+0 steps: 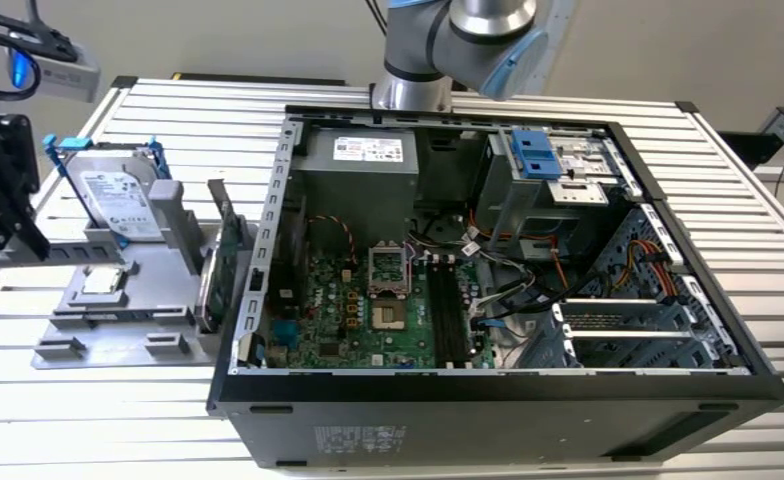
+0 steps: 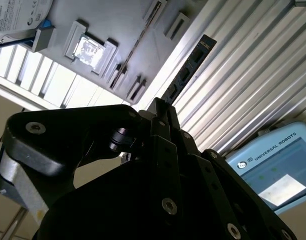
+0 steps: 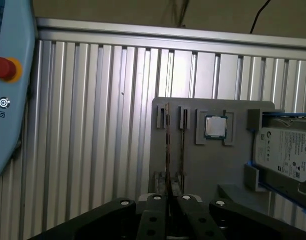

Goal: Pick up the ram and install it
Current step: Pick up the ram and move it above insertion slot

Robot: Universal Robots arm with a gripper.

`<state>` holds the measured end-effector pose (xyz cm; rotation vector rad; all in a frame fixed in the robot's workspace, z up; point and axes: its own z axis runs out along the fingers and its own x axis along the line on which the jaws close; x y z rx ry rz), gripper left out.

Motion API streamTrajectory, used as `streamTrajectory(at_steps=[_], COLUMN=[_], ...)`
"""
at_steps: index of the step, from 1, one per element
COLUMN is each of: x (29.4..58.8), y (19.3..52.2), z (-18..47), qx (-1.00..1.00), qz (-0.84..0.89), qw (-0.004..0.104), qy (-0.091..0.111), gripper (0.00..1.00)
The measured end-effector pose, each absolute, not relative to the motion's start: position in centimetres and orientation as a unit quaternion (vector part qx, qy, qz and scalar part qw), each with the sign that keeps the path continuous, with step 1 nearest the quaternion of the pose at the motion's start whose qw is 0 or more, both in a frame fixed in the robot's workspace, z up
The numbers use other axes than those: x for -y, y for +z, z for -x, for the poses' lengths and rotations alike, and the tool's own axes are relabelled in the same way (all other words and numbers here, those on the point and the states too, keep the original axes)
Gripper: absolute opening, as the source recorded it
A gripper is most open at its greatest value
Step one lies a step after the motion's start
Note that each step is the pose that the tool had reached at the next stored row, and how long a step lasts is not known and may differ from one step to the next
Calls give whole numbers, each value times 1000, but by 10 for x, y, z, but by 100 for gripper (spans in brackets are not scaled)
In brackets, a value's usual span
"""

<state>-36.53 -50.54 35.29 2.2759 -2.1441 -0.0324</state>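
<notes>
Now the gripper [image 3: 168, 199] clasps the ram [image 2: 186, 69] (chip-studded) — near the tray [image 3: 197, 165].

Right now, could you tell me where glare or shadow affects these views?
In the second wrist view the processor glares white on the tray, and the gripper is a dark, shadowed mass, with the ram dark against the bright table; in the first wrist view the light is even; in the exterior view the case is shaded inside.

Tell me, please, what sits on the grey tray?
A hard drive in a blue bracket, a processor and a green card; the claw, gripping the ram, hides one tray edge in the first wrist view.
</notes>
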Motion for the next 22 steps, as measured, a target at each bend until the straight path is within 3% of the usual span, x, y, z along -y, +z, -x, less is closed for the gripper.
streamTrajectory(at_steps=[22], x=[505], y=[369], z=[365], qx=[686], qz=[-728], qw=[8], qy=[-10], gripper=[0])
